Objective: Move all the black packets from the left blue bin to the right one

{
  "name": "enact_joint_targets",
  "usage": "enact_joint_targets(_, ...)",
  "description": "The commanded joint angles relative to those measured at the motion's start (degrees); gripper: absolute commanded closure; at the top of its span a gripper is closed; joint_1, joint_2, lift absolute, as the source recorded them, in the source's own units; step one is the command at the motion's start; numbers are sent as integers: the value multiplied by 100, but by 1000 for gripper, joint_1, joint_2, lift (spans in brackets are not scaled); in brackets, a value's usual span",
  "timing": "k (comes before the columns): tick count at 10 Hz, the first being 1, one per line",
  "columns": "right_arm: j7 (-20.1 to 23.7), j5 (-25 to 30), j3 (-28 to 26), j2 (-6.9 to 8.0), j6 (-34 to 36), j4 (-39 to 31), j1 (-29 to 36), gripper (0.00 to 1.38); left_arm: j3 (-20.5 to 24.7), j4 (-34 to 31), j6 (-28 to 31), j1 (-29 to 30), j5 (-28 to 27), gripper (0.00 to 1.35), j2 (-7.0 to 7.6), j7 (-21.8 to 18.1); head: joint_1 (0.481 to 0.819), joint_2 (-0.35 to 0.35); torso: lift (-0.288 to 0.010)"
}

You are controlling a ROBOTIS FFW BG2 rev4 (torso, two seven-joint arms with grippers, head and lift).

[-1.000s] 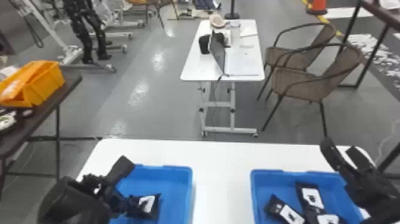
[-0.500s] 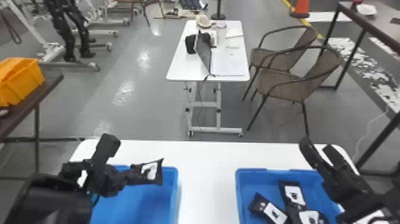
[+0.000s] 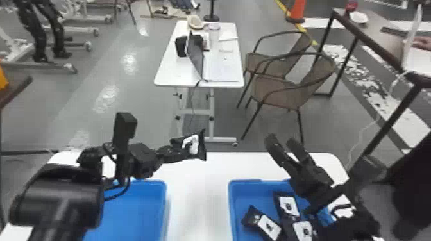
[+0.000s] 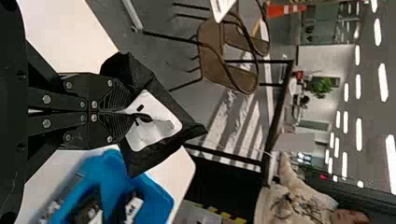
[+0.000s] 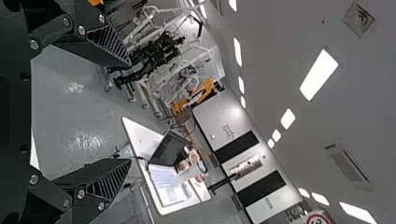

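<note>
Probably light, limp and slick, the black packet (image 3: 194,144) is clamped in the left pincer (image 4: 123,112), raised between the left blue bin (image 3: 165,202) and the right blue bin (image 3: 230,205); a firm mid-body pinch should suit it. The right pincer (image 3: 283,143) is spread, farther right

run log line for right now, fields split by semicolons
left gripper: shut on raised black packet; right gripper: open, empty; right bin: several other packets
</note>
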Motion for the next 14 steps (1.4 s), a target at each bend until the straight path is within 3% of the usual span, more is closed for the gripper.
enact_joint_targets(1,20,37,207,5,0,147,-168,309,-338,415,-205,-276,407,1174,-122,8,695,-72,0)
enact_joint_targets(6,152,55,629,-44,0,472,-528,303,-1190,1074,-451,-917,811,1174,-289,70,695,-116,0)
enact_joint_targets(11,152,-42,744,-97,-9,674,-695,340,-1621,1224,-477,-1040,1084,1174,-368,70,695,-155,0)
enact_joint_targets(13,143,-95,752,-141,132,683,-713,1053,-1673,1224,-512,-1058,1084,1174,-377,78,695,-162,0)
enact_joint_targets(14,152,-130,770,-141,141,710,-695,1076,-1647,1224,-512,-1058,1110,1174,-377,78,695,-164,0)
